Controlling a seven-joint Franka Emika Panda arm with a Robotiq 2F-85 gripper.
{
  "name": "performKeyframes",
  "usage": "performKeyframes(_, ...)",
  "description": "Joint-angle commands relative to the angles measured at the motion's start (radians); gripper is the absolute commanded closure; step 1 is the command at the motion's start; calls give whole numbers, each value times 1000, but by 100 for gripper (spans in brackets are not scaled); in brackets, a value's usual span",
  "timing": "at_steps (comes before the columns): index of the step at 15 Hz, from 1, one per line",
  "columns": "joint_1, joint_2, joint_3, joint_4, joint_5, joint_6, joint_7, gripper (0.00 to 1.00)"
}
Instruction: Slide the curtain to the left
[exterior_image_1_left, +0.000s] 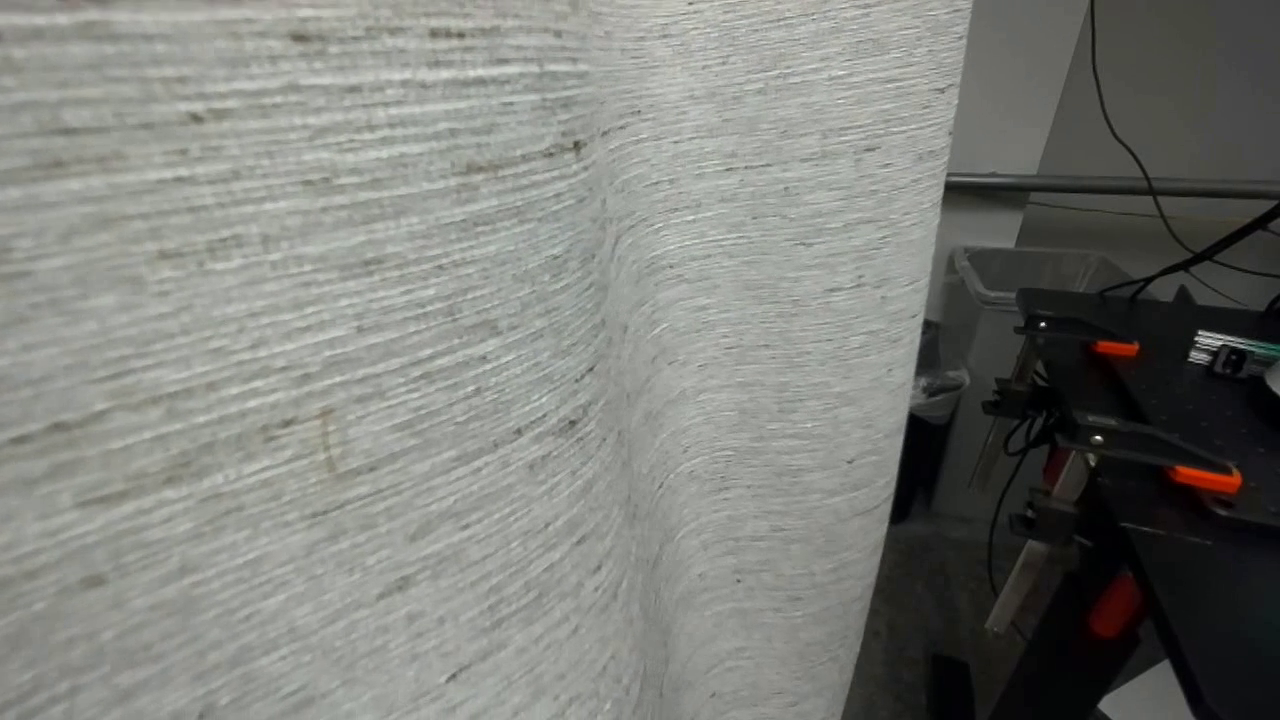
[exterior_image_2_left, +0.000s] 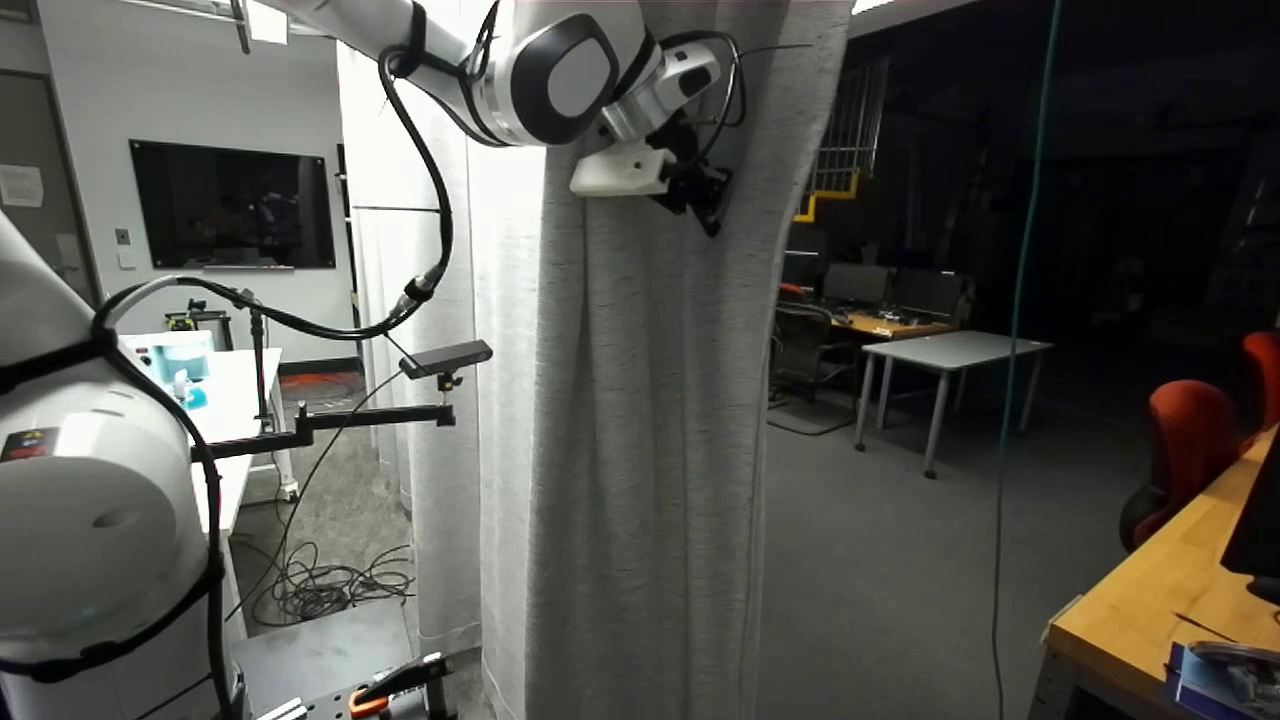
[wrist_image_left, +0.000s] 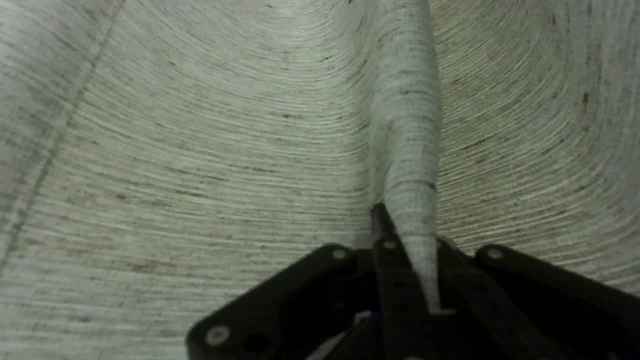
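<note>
Fingers pinch curtain, lower ctr-R of wrist view.
In an ext. view, curtain hangs mid-frame, w/ arm upper ctr.

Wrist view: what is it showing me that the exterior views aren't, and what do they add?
Only the wrist view: a narrow fold of the gray curtain pinched between the fingers.
Only the exterior views: the Panda arm, a red chair, bar clamps and a gray trash bin.
Shared: the curtain, in all three views; the fingers also show against it in an exterior view, though the pinch isn't clear.
</note>
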Motion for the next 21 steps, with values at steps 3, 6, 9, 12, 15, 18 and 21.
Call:
performKeyframes(3,125,35,49,-52,90,-11,6,100)
performKeyframes(6,203,59,71,-46,145,13,-15,100)
performKeyframes(9,269,69,87,-27,190,26,-32,100)
performKeyframes(12,325,80,104,-7,218,45,-43,100)
performKeyframes(15,376,103,121,5,244,48,-59,100)
performKeyframes(18,429,174,157,36,284,61,-86,100)
performKeyframes(21,490,211,151,80,309,68,-114,100)
